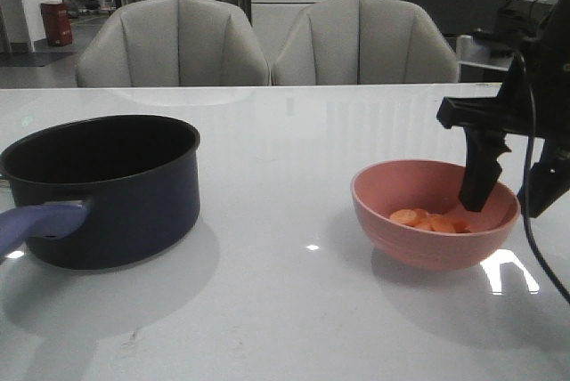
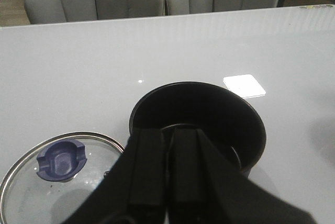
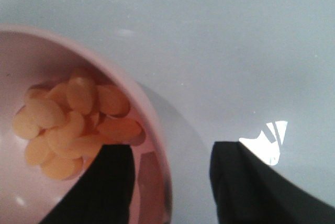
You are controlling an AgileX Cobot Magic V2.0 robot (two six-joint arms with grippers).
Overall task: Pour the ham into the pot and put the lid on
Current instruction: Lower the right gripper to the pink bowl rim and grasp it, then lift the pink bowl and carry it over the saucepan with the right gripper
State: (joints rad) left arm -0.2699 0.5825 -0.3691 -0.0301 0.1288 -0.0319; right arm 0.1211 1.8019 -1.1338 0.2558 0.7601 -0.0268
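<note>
The right gripper (image 3: 167, 182) is held open, its two fingers straddling the rim of the bowl (image 1: 427, 247): one finger is inside, just beside the ham (image 3: 73, 124), and the other is outside over the table (image 1: 285, 310). Nothing is clamped yet, and contact with the rim cannot be confirmed. The step in hand is judged to be the grasp of the bowl, before any pouring. Next, the fingers would have to be closed on the rim, and the bowl lifted level, carried well across to the pot (image 1: 107, 190) and tipped over its mouth.

The left gripper (image 2: 167, 182) is seen closed on the handle of the pot, holding it. The lid (image 2: 52, 177) lies flat beside it, knob up, not yet used.
</note>
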